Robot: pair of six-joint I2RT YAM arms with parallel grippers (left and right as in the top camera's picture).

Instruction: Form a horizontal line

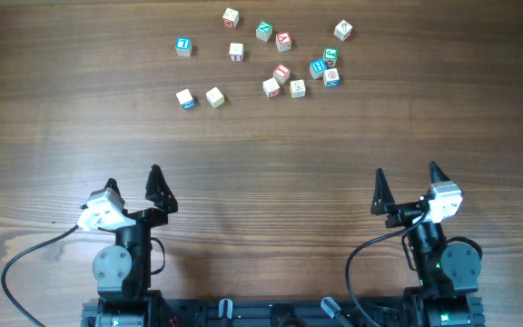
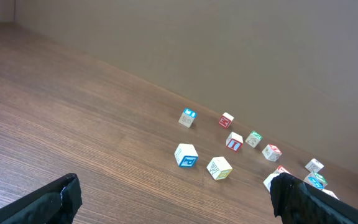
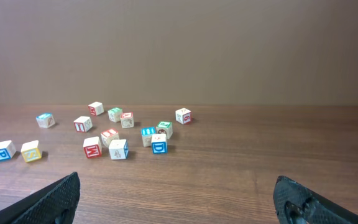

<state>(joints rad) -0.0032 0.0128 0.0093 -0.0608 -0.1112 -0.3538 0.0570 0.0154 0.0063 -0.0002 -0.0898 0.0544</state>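
Starting at the left, the left arm [image 1: 119,259] is seen at the near edge of the counter [image 1: 261,145]. The left jaws are spread wide, with nothing held between them. In the left wrist view only its dark fingertips [image 2: 64,199] are shown, low in the corners.

Out across the wood, the cubes [image 1: 271,87] are found scattered over the far part of the counter. They are well apart from both arms and not lined up. Farthest left, a lone blue cube [image 1: 183,46] is picked out. Nearer in, a second blue cube [image 1: 186,98] and a yellow cube [image 1: 215,97] are laid just beside each other, with a gap showing between them.

Moving on, a red cube [image 1: 231,16] is spotted farthest back, with a dark-red cube [image 1: 236,52] nearer. Next, a green cube [image 1: 263,31] and a red-faced cube [image 1: 283,41] are seen close together, both turned at an angle.

Then comes the cluster [image 1: 317,68]. Two red-lettered cubes, one yellowish, two blue and one green are bunched near one another. Whether any are touching cannot be told. Beyond it, the last cube [image 1: 342,31] is left on its own, turned askew.

Far right, the right arm [image 1: 443,259] is seen at the near edge. The right jaws are opened wide and nothing is gripped.
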